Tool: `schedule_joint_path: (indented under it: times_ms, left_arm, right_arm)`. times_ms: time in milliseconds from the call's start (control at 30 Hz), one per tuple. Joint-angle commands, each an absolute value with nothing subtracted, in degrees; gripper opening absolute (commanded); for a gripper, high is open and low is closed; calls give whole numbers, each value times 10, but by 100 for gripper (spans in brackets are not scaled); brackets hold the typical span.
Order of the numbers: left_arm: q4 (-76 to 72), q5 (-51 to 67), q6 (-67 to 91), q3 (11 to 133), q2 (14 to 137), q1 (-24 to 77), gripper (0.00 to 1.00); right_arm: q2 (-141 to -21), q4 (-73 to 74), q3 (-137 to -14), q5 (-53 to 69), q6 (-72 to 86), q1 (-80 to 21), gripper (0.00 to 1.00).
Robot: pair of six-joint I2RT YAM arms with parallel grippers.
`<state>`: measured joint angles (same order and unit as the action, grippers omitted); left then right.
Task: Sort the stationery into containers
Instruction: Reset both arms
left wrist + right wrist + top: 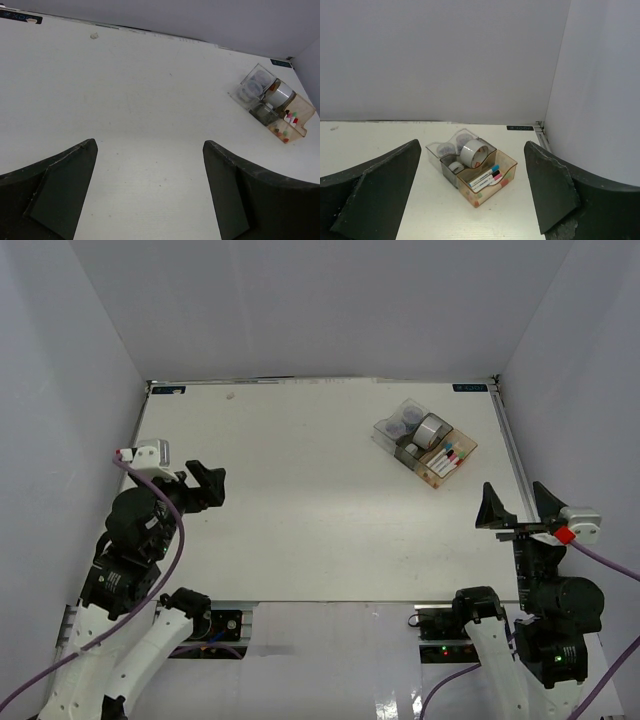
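Arm bases sit nearest in the top view. Your left gripper (pixel 205 483) hangs over the left side of the table (pixel 300 530), fingers spread, nothing between them. Over by the right edge your right gripper (pixel 520 508) is also wide apart and empty. You have the containers (pixel 425 445) at far right, well apart from both.

Left wrist view: jaws apart over white tabletop, containers far off at upper right, tubs (pixel 254 83) in the clear one.

Right wrist view: jaws apart, containers straight ahead. Tape rolls (pixel 474 152) sit in the grey middle one, markers (pixel 485 177) in the amber bin (pixel 490 189).

No loose stationery shows anywhere, so sorting looks finished to me. Markers lie flat along the amber bin's long axis, caps toward the far right corner.
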<state>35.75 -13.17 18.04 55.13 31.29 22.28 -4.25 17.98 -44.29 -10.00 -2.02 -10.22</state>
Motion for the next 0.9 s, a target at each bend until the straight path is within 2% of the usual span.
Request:
schedule_joint_path:
  times_ms: [0,867]
  left_arm:
    - [381,-157,180,550,280,220,98]
    - [390,-163,199,503,251,220,98]
  right_arm:
    - [-14,178,-423,-107,-35,-107,90]
    - [-23,146,-377,-77,-29,-107,90]
